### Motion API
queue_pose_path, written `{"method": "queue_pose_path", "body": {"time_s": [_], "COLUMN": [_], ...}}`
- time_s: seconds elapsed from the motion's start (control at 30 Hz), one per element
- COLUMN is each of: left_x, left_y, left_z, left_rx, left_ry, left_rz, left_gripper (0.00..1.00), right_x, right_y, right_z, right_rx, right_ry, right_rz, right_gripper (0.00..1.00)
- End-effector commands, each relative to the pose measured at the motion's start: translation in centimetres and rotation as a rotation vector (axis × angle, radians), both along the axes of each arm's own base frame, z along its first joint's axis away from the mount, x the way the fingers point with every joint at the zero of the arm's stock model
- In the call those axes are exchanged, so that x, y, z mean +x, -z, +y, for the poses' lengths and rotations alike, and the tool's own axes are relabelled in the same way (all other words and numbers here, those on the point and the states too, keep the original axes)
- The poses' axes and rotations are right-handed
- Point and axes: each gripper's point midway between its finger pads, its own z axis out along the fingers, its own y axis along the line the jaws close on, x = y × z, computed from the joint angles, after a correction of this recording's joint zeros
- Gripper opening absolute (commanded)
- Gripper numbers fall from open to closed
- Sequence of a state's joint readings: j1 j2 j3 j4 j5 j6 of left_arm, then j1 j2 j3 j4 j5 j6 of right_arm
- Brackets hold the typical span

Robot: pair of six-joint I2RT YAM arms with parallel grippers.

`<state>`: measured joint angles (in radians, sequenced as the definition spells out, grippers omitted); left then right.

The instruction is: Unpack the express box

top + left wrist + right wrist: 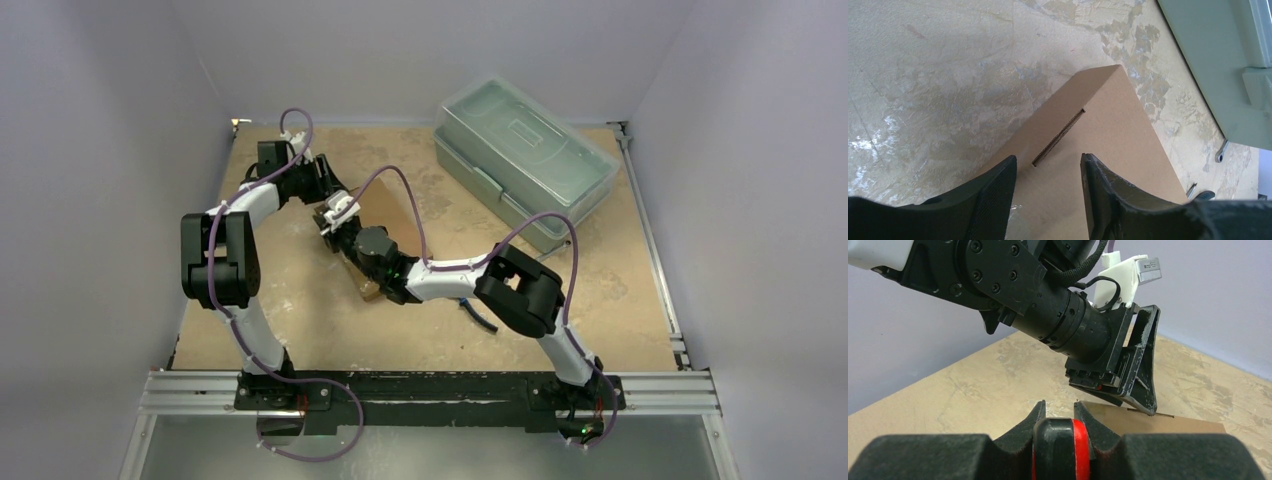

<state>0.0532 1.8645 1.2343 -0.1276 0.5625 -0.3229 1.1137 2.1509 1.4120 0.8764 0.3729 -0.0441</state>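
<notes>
The express box is a flat brown cardboard mailer lying closed on the table's middle. In the left wrist view the express box shows a tuck slot in its top. My left gripper is open and hovers just above that slot; in the top view the left gripper is at the box's left end. My right gripper is shut on a black and red tool. It is raised well above the box, facing the left gripper's fingers. In the top view the right gripper is mostly hidden under its wrist.
A large translucent grey-green plastic toolbox stands closed at the back right and also shows in the left wrist view. A small dark-handled tool lies on the table under the right forearm. Walls close in on three sides.
</notes>
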Motion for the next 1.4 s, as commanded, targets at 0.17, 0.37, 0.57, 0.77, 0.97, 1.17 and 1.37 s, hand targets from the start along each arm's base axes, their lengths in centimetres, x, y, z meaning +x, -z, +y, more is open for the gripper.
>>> {"method": "queue_pose_path", "body": {"time_s": [0.17, 0.37, 0.57, 0.77, 0.97, 1.17, 1.37], "left_x": [1.2, -1.5, -4.5, -4.9, -4.3, -4.9, -5.0], "left_y": [-6.1, -7.4, -2.3, 1.7, 1.9, 2.9, 3.2], "left_z": [5.8, 7.9, 3.6, 4.3, 4.3, 4.6, 4.9], "left_rx": [0.137, 0.081, -0.086, 0.009, 0.013, 0.011, 0.01], "left_ry": [-0.374, -0.629, -0.482, -0.433, -0.402, -0.404, -0.413], "left_rz": [-0.007, 0.117, 0.275, 0.299, 0.242, 0.253, 0.255], "left_gripper": [0.59, 0.69, 0.64, 0.58, 0.59, 0.6, 0.6], "right_x": [0.9, 0.8, 0.7, 0.6, -0.1, -0.9, -1.5], "right_y": [-2.3, -2.3, -2.2, -2.4, -2.2, -2.2, -2.6], "right_z": [-0.8, -1.3, -1.7, -1.6, -1.0, -1.0, -1.6], "right_rx": [0.06, 0.059, 0.046, 0.029, 0.009, -0.007, -0.022], "right_ry": [0.072, 0.083, 0.101, 0.121, 0.121, 0.127, 0.153], "right_rz": [0.02, 0.022, 0.031, 0.041, 0.05, 0.059, 0.09], "right_gripper": [0.0, 0.0, 0.0, 0.0, 0.0, 0.0, 0.0]}}
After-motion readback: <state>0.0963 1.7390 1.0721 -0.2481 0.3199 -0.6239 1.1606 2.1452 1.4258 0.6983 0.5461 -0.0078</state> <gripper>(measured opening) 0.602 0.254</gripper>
